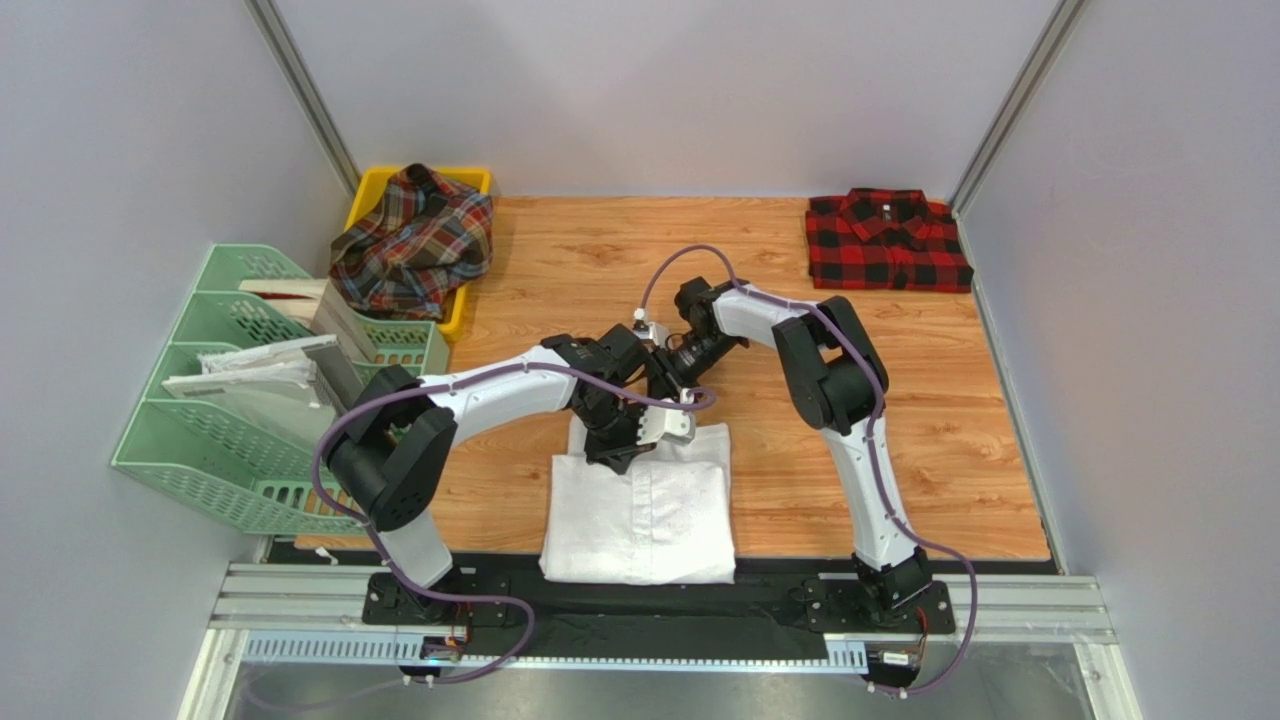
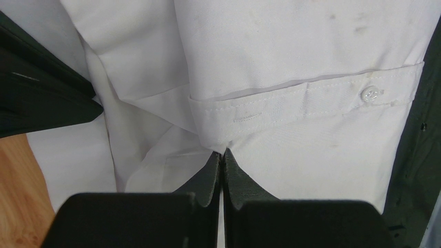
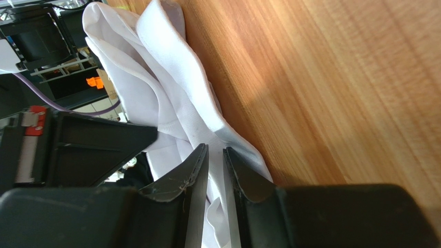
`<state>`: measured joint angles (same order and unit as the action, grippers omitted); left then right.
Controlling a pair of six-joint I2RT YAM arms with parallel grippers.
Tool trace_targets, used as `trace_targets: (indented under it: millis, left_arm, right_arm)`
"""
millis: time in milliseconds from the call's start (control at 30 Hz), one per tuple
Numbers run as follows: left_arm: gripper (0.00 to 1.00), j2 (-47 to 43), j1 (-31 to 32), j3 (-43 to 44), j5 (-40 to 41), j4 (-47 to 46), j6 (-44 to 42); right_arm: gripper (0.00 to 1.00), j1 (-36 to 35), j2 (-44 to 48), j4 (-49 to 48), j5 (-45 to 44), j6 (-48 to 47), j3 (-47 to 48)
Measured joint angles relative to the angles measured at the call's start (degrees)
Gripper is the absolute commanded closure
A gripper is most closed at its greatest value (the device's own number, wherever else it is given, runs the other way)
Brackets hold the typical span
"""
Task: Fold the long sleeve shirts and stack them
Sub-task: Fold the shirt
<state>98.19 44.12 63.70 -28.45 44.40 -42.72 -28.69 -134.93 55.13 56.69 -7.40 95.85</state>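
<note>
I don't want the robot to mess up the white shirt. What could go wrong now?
Two things, maybe. The left gripper pinches the white shirt only at the very edge by the end of the button placket, so the cloth might slip out. The right gripper is partly open around a bunched, twisted bit of the same shirt, so the fold could come out wrinkled or lopsided.
</note>
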Motion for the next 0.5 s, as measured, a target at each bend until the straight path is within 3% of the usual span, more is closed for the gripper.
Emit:
trace_targets:
  millis: [500]
  left_arm:
    - [1.0,2.73,-7.13,10.99,0.61,-0.13,-0.66]
  right_arm:
    - [0.76,0.02,0.0,1.27,0.85,-3.26,-0.35]
